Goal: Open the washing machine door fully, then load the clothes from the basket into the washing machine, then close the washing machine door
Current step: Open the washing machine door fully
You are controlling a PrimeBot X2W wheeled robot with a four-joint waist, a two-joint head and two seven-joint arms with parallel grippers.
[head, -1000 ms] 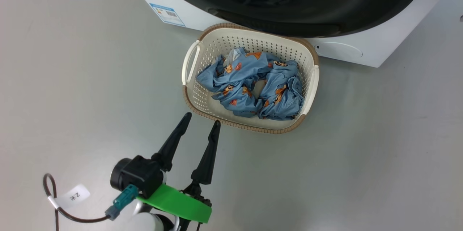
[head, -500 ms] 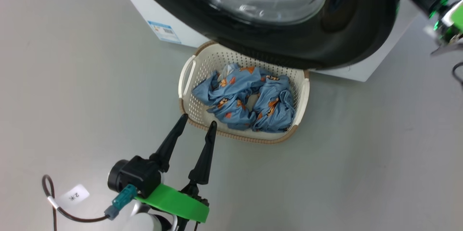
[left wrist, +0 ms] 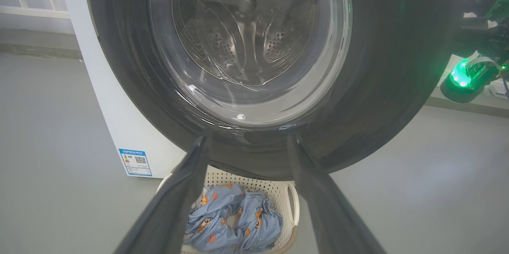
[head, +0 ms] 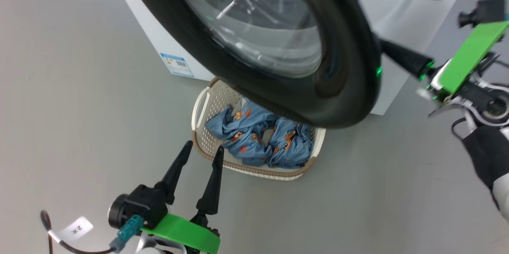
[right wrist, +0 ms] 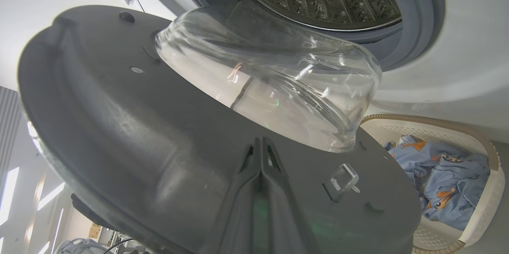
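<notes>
Peering behind the door [right wrist: 119,146], right wrist view finds its latch [right wrist: 344,178] (head: front).

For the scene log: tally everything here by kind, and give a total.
washing machine: 1
washing machine door: 1
basket: 1
clothes, one heap, pieces cannot be counted: 1
grippers: 2 (left gripper, right gripper)
Total: 6

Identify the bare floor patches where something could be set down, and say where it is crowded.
Free: floor left of the washing machine and basket, and floor right of the basket. Crowded: beneath the open door, which overhangs the basket's far side.
</notes>
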